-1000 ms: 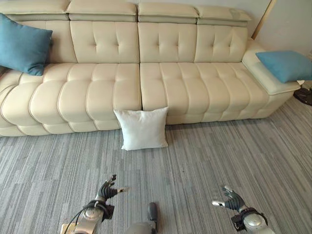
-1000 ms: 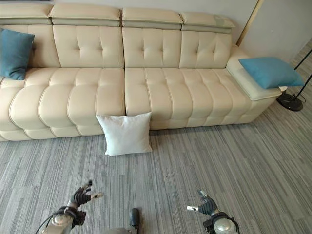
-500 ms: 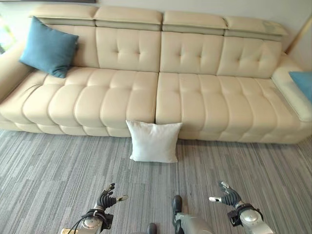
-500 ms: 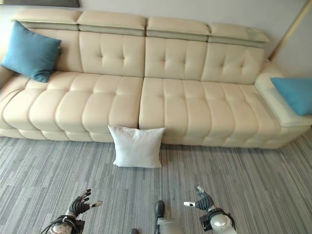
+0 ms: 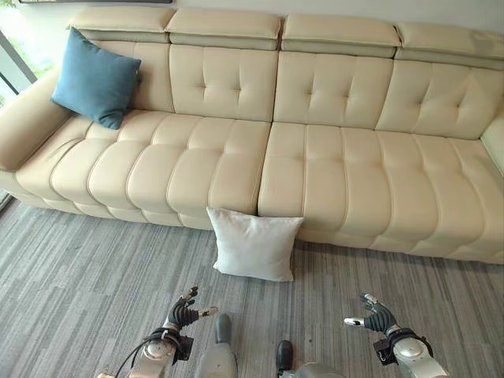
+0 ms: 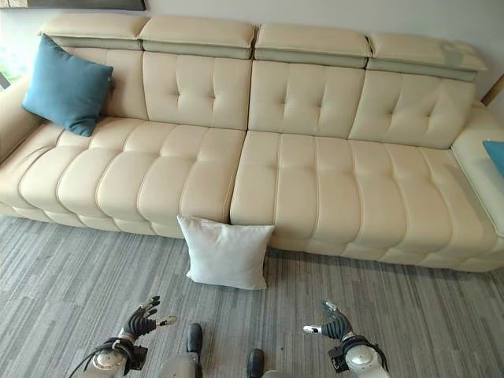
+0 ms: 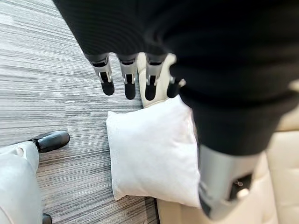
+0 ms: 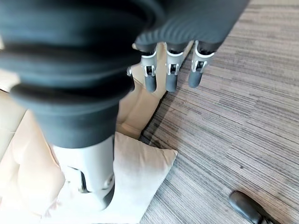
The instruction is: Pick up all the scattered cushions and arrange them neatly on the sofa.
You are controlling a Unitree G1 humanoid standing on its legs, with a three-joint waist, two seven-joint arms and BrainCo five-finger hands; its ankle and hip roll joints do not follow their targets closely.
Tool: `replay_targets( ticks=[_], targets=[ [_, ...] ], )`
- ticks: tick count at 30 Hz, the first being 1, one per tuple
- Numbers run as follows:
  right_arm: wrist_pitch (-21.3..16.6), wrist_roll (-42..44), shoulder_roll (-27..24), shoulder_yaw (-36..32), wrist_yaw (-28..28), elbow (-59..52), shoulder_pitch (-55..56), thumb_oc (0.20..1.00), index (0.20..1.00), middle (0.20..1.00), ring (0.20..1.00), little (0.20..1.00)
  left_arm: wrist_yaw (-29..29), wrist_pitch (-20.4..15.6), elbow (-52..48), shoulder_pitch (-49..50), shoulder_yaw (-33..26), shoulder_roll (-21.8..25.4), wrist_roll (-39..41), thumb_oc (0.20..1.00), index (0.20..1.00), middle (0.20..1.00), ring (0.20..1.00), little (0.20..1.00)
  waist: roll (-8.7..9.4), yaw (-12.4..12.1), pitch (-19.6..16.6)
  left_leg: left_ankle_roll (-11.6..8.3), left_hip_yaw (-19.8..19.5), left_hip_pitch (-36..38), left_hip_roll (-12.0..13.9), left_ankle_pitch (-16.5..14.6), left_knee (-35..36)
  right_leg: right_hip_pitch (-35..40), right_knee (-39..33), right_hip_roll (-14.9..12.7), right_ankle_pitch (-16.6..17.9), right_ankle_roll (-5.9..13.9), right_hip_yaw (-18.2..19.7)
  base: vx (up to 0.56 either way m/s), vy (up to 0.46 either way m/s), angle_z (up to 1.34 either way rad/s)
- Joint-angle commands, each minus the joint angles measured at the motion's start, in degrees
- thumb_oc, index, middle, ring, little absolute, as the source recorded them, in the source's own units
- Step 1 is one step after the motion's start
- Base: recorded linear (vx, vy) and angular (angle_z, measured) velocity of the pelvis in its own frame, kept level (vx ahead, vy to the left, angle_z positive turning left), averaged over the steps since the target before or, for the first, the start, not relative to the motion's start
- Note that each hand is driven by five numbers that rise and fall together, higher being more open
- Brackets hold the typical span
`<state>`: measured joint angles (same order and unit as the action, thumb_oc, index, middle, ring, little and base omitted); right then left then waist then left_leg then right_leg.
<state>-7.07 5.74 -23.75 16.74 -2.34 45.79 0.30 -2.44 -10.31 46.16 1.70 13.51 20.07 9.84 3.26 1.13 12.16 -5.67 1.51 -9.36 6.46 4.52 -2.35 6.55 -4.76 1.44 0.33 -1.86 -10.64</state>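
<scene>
A white cushion (image 5: 253, 244) stands on the grey carpet, leaning against the front of the cream sofa (image 5: 346, 157) near its middle seam. A blue cushion (image 5: 96, 79) rests upright in the sofa's left corner. The edge of a second blue cushion (image 6: 496, 153) lies on the sofa's right end. My left hand (image 5: 186, 313) and right hand (image 5: 374, 317) hover well above the carpet, short of the white cushion, both open and empty. The left wrist view shows the white cushion (image 7: 154, 149) past straight fingers (image 7: 127, 79); the right wrist view shows the same cushion (image 8: 140, 177) beyond its fingers (image 8: 170, 74).
Grey striped carpet (image 5: 79, 268) runs along the whole sofa front. The sofa's left armrest (image 5: 27, 118) stands beside a window edge (image 5: 12, 67) at the far left.
The camera has swung left: the sofa and cushions have shifted right in the picture, and the right blue cushion is nearly out of view. Both hands stay raised, open and empty.
</scene>
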Motion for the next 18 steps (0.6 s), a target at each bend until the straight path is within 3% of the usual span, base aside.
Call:
replay_targets(
  ticks=[1,2,5,6,7,10,12,13,15,18],
  targets=[
    [-1.34,1.29,-1.53,-2.1,-0.32,-1.06,-0.02,1.0,1.0,1.0,1.0,1.0,-0.66,-1.46,-1.98,0.38,0.36,2.73,-1.42,1.0,1.0,1.0,1.0,1.0,1.63,-0.54,-2.79,1.4,1.7,-0.05,-2.28,-3.11,-3.24,-0.36,8.64,-5.33,-8.9,6.34,4.83,0.21,0.274,-0.23],
    [-1.22,1.13,-1.06,-1.89,-0.13,-0.7,-0.47,1.0,1.0,1.0,1.0,1.0,-0.54,-1.48,-1.22,0.29,0.24,2.9,-1.57,1.0,1.0,1.0,1.0,1.0,1.92,-0.64,-3.12,2.32,2.41,0.11,-3.23,-4.66,-4.37,-0.63,9.44,-6.9,-8.42,7.59,5.82,0.26,0.354,-0.33],
    [-1.04,1.37,-0.36,-1.56,0.18,-0.71,-1.13,1.0,1.0,1.0,1.0,1.0,-0.5,-1.39,-0.78,0.06,0.24,3.09,-1.68,1.0,1.0,1.0,1.0,1.0,2.25,-1.01,-3.3,3.6,3.7,0.81,-3.98,-6.4,-5.11,-1.81,11.43,-8.41,-7.23,8.82,6.77,0.13,0.205,-0.29],
    [-1.07,1.6,-0.03,-1.43,0.33,-0.77,-1.63,1.0,1.0,1.0,1.0,1.0,-0.57,-1.41,-0.9,-0.04,0.25,3.35,-1.79,1.0,1.0,1.0,1.0,1.0,2.3,-1.2,-3.28,4.34,4.3,1.53,-4.51,-7.25,-5.15,-2.97,13.56,-9.06,-6.07,9.57,7.28,0.17,0.316,-0.09],
    [-0.91,1.54,0.18,-0.92,0.61,-1.15,-2.91,1.0,1.0,1.0,1.0,1.0,-0.53,-1.17,-1.48,-0.3,0.1,4.1,-1.96,1.0,1.0,1.0,1.0,1.0,2.08,-1.12,-2.53,5.71,4.96,2.8,-4.93,-8.32,-5.18,-6.91,20.58,-9.83,-2.27,10.9,8.04,0.11,0.228,-0.2],
    [-0.94,1.52,0.67,-0.3,0.7,-1.36,-4.01,1.0,1.0,1.0,1.0,1.0,-0.84,-1.28,-1.13,-0.79,-0.39,4.69,-1.83,1.0,1.0,1.0,1.0,1.0,1.61,-1.26,-1.67,6.66,5.6,3.98,-5.23,-9.46,-5.26,-10.07,25.48,-10.52,-0.45,11.58,7.48,0.11,0.172,-0.44],
    [-0.66,1.16,0.69,0.29,0.74,-1.78,-4.47,1.0,1.0,1.0,1.0,1.0,-1.04,-1.41,-0.93,-0.73,-1.21,4.64,-1.02,1.0,1.0,1.0,1.0,1.0,0.86,-0.89,-1.29,7.25,5.29,7.22,-6.53,-10.95,-4.58,-12.95,23.18,-10.19,-1.59,10.09,3.06,0.24,0.157,-0.25],
    [-0.66,1.16,0.69,0.3,0.74,-1.78,-4.47,1.0,1.0,1.0,1.0,1.0,-1.04,-1.41,-0.93,-0.73,-1.22,4.64,-1.02,1.0,1.0,1.0,1.0,1.0,0.85,-0.87,-1.26,7.25,5.28,7.25,-6.53,-10.95,-4.58,-12.91,23.17,-10.19,-1.59,10.09,3.04,0.17,0.033,-0.2],
    [-0.73,1.03,0.35,0.63,0.5,-1.92,-4.98,1.0,1.0,1.0,1.0,1.0,-1.45,-1.48,-0.61,-0.65,-1.66,4.56,-0.52,1.0,1.0,1.0,1.0,1.0,0.65,-1.19,-1.39,7.07,5.72,8.49,-6.56,-11.49,-3.81,-13.1,19.13,-10.57,-2.62,9.45,-1.55,0.14,-0.023,0.08],
    [-0.77,0.89,0.29,1.1,0.61,-1.85,-5.35,1.0,1.0,1.0,1.0,1.0,-1.59,-1.49,0.08,-0.67,-2.01,4.34,-0.09,1.0,1.0,1.0,1.0,1.0,0.45,-1.02,-1.37,6.97,5.58,9.59,-6.55,-11.51,-3.01,-14.72,18.38,-9.62,-2.37,9.35,-2.54,0.11,-0.048,-0.18]
  ],
)
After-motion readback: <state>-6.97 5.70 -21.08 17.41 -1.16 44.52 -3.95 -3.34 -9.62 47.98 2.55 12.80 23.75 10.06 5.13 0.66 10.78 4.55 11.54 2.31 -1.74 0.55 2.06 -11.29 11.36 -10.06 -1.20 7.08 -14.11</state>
